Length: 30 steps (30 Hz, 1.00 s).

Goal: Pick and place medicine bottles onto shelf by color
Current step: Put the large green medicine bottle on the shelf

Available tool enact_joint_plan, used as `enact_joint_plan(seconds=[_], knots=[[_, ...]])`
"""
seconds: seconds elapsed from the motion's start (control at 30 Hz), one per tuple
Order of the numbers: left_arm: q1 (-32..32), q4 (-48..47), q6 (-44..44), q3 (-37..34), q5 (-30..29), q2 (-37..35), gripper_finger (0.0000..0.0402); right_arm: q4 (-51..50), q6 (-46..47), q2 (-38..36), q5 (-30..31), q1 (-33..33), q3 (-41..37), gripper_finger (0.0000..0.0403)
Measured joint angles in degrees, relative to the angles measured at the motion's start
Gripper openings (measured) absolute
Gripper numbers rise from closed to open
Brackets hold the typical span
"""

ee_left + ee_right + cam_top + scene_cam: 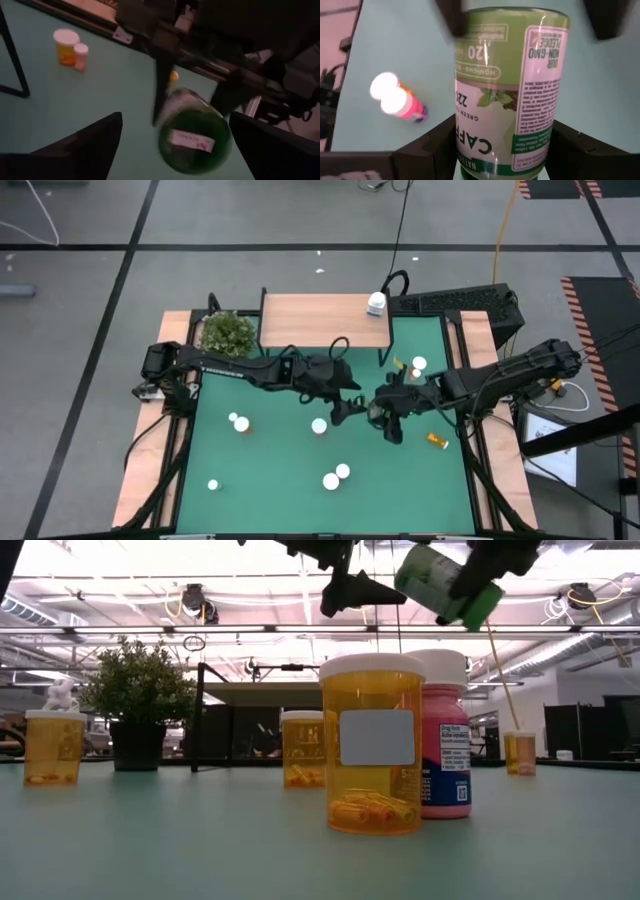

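In the low view both arms are cut off by the top edge, and the green-capped bottle point(445, 582) shows only partly there. In the right wrist view its label point(520, 100) runs off the bottom edge, and the standing pink bottle point(400, 102) is blurred. In the left wrist view the green bottle's small label point(191, 141) is too blurred to read.

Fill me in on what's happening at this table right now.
The right pincer holds a big green-capped bottle in the air above the green mat, tilted. The left pincer sits open right beside it, facing the bottle's base, holding nothing. A white bottle stands on the wooden shelf. Several small orange bottles and a pink one wait on the mat.
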Motion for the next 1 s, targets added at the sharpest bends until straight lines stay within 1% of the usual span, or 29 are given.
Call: enact_joint_plan(seconds=[0.1, 0.23, 0.3, 0.4, 0.5, 0.6, 0.7, 0.8, 0.87, 1.0], knots=[[-0.5, -0.4, 2.3, -0.1, 0.2, 0.0, 0.0354, 1.1, -1.0, -0.1, -0.9, 0.0, 0.0, 0.0219], [-0.9, -0.3, 4.3, -0.1, 0.5, 0.0, 0.0362, 3.4, -1.2, -0.2, -3.1, 0.1, 0.0, 0.0219], [-0.4, -0.8, 5.2, -0.1, 0.5, 0.0, 0.0369, 2.6, -1.3, -0.2, -2.1, 0.2, 0.0, 0.0219], [0.6, -0.9, 4.8, -0.1, 0.5, 0.1, 0.0377, 0.3, -1.4, -0.3, 1.4, 0.3, -0.3, 0.0219], [1.0, 0.0, 4.8, -0.2, 1.1, 0.1, 0.0381, 1.5, -1.5, -0.2, 1.1, 0.0, -0.7, 0.0219], [1.0, 1.3, 7.0, -0.2, 2.2, 0.1, 0.0375, 3.6, -1.8, -0.2, 0.1, 0.0, -0.7, 0.0219], [0.8, 3.4, 7.9, -0.2, 2.3, 0.2, 0.0365, 3.7, -1.9, -0.2, 3.1, 0.0, -0.6, 0.0219], [0.5, 6.1, 9.0, -0.2, 2.9, 0.2, 0.0357, 4.8, -2.5, -0.2, 4.3, -0.1, -0.6, 0.0219], [0.1, 5.6, 9.9, -0.2, 3.1, 0.2, 0.0356, 5.9, -2.7, -0.2, 4.3, -0.1, -0.6, 0.0219], [0.1, 1.3, 12.0, -0.2, 3.6, 0.2, 0.0356, 6.6, -3.0, -0.2, 4.7, 0.0, -0.6, 0.0219]])
